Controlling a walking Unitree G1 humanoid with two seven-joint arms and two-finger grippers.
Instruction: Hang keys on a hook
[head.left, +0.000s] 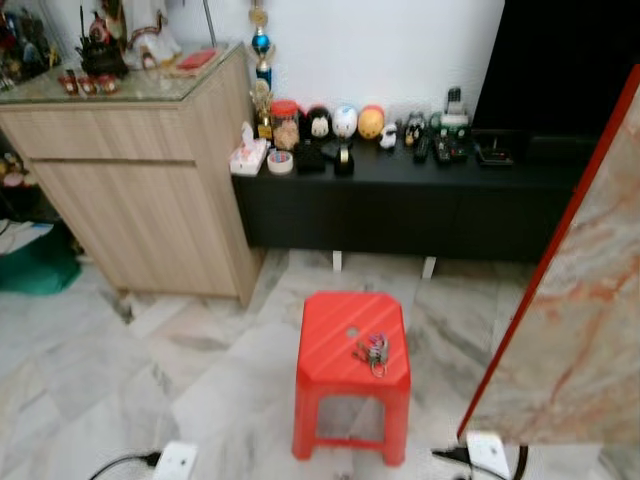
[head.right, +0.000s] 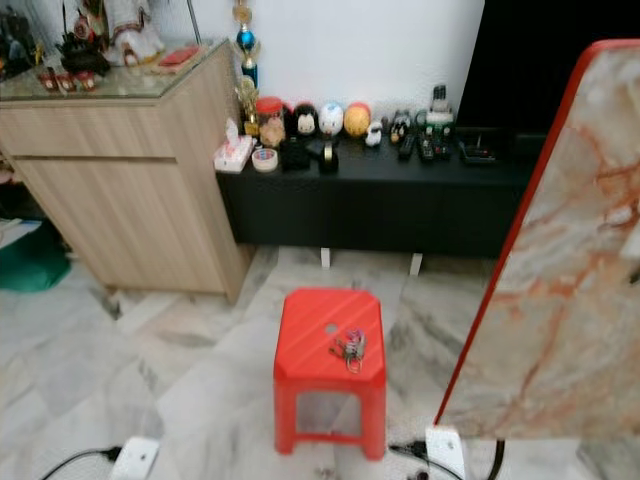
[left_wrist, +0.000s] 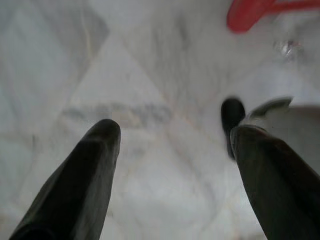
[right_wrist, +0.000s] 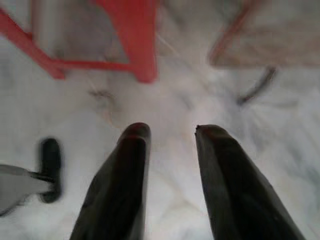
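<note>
One bunch of keys (head.left: 372, 350) on one red stool (head.left: 340, 330).

No lettering, label, brand or number can be read anywhere — the views are too soft and the things too small. The small box (head.left: 248, 156) and the jar (head.left: 286, 126) on the black table (head.left: 400, 175) may carry print, but it is only a blur of colour. The red stool (head.left: 350, 340) shows a plain top, and the marbled panel (head.left: 585, 320) bears veining, no writing.
</note>
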